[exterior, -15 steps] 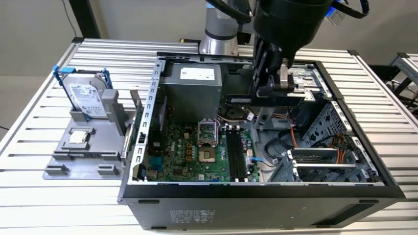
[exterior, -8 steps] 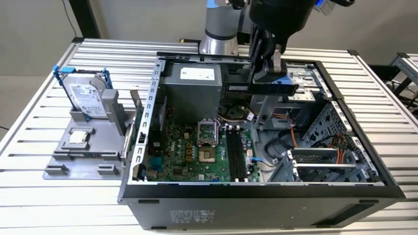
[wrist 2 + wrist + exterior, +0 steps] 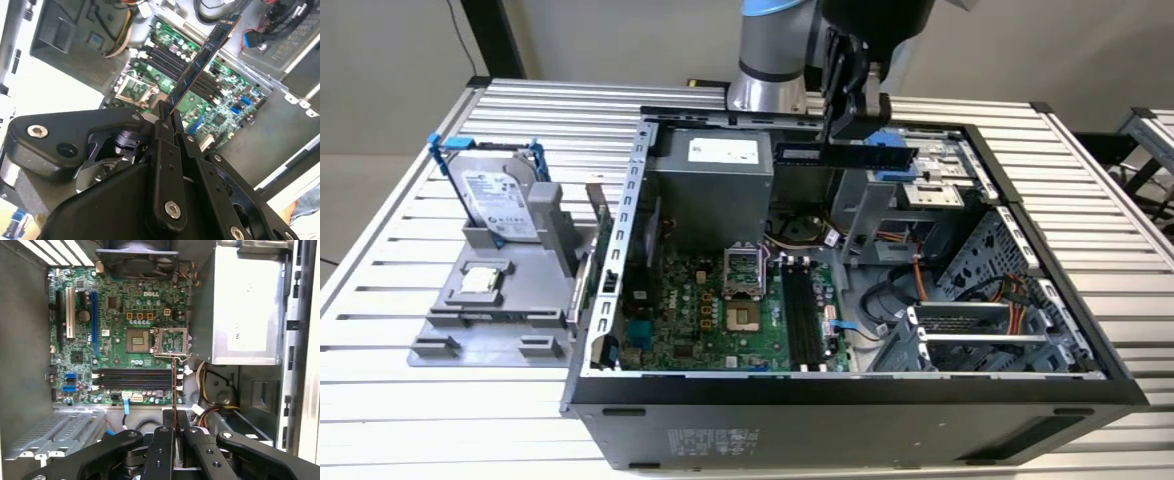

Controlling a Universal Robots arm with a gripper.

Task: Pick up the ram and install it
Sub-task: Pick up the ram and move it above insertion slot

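Note:
The ram (image 3: 843, 153) is a long dark stick that hangs level above the back of the open computer case (image 3: 854, 395). My gripper (image 3: 854, 128) is shut on its upper edge. In the second wrist view the ram (image 3: 202, 60) juts out from between the fingertips of the gripper (image 3: 167, 117), over the green motherboard (image 3: 225, 100). The first wrist view looks down its thin edge: the ram (image 3: 174, 390) rises from the gripper (image 3: 174, 426). The black memory slots (image 3: 132, 380) lie below, crosswise to the stick. These memory slots (image 3: 807, 315) sit well below the ram.
A grey holder (image 3: 487, 300) on the exterior view's left carries a silver hard drive (image 3: 500, 195) with a blue bracket and a small square chip (image 3: 483, 279). Inside the case are the power supply (image 3: 714, 180), the processor socket (image 3: 743, 270), cables and a drive cage (image 3: 974, 320).

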